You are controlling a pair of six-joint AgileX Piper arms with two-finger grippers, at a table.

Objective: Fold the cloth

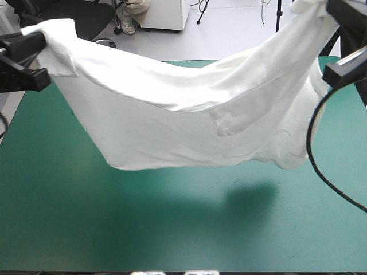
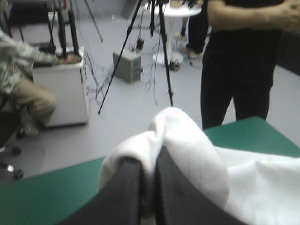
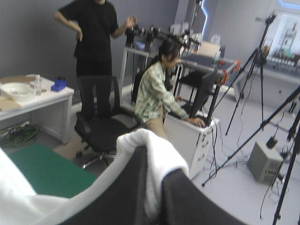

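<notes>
White T-shirt (image 1: pixel 172 126) hangs slung left-right above teal-green cover (image 1: pixel 57 223); left gripper (image 2: pixel 149 161) and right gripper (image 3: pixel 157 164) each pinch one end.

Both arms are held raised and spread wide in the high view: left arm (image 1: pixel 17 51) is seen entering at 9 o'clock, right arm (image 1: pixel 351 14) at 2 o'clock, the right sitting nearer the far side. Wrists are held near level. Left gripper (image 2: pixel 149 164): black fingers (image 2: pixel 124 192) are drawn all but together, with only a thin slit left between them, pinched on a fold of the T-shirt (image 2: pixel 187 140). Right gripper (image 3: pixel 154 161): same state, fingers (image 3: pixel 126 187) are pressed nearly closed with a fold clamped between the tips.
</notes>
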